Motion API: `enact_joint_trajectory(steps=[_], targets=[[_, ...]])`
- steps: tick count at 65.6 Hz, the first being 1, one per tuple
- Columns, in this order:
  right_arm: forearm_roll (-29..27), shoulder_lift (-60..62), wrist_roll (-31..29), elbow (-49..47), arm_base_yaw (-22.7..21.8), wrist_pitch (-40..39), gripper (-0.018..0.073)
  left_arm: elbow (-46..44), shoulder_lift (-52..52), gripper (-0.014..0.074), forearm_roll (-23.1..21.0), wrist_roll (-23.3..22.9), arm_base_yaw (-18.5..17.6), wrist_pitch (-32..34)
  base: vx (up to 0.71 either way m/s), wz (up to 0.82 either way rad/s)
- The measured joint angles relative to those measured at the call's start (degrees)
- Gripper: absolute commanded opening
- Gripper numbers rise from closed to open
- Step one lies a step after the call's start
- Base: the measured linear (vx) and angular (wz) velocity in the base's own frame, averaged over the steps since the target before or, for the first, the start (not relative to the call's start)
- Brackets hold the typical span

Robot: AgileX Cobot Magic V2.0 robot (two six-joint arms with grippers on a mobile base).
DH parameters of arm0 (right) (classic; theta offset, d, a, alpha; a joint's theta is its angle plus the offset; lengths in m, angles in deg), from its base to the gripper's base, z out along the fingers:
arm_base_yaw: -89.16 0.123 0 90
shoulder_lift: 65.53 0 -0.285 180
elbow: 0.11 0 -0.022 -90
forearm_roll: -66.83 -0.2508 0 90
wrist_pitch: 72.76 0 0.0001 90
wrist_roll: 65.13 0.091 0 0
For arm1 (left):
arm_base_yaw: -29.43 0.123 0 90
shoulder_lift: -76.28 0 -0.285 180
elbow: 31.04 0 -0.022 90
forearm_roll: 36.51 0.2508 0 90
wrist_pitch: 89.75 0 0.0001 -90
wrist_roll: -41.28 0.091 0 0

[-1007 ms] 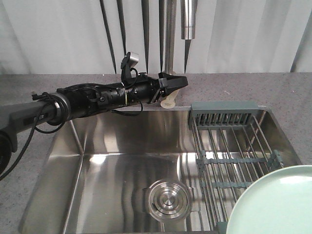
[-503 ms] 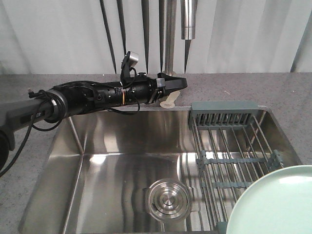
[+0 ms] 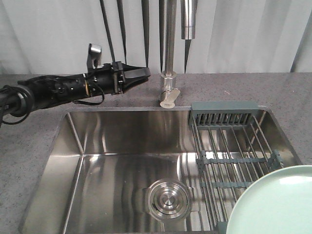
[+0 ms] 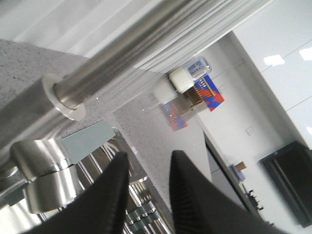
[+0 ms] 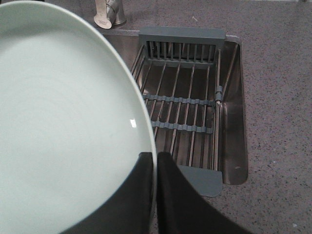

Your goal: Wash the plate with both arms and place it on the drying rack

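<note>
The pale mint-green plate (image 3: 275, 204) shows at the bottom right of the front view and fills the left of the right wrist view (image 5: 63, 112). My right gripper (image 5: 155, 161) is shut on the plate's rim, one finger on each side, holding it above the drying rack (image 5: 183, 107). The drying rack (image 3: 234, 146) lies across the right part of the sink. My left gripper (image 3: 144, 73) is nearly shut and empty, above the counter left of the faucet (image 3: 168, 78). In the left wrist view my left gripper (image 4: 148, 161) has its jaws only slightly apart beside the faucet pipe (image 4: 146, 53).
The steel sink basin (image 3: 126, 165) has a round drain (image 3: 168, 199) in the middle. Grey speckled counter (image 3: 287, 92) surrounds the sink. A white curtain hangs behind. The faucet spout (image 3: 187, 19) hangs over the sink's back edge.
My left arm has pulled back to the left and up, away from the faucet base, which now shows uncovered. The plate has not moved.
</note>
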Motion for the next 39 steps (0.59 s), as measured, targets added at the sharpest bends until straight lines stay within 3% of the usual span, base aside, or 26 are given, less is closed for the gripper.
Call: enact_joint_trajectory(steps=[17,39], targets=[[0.0,0.0,0.0,0.0,0.0,0.0,-0.0005,0.1,0.6,-0.0007,1.9,-5.1,7.5,1.5,0.00,0.00],[0.0,0.0,0.0,0.0,0.0,0.0,-0.0005,0.0,13.8,-0.0007,17.4,-5.6,10.7,2.5,0.00,0.00]])
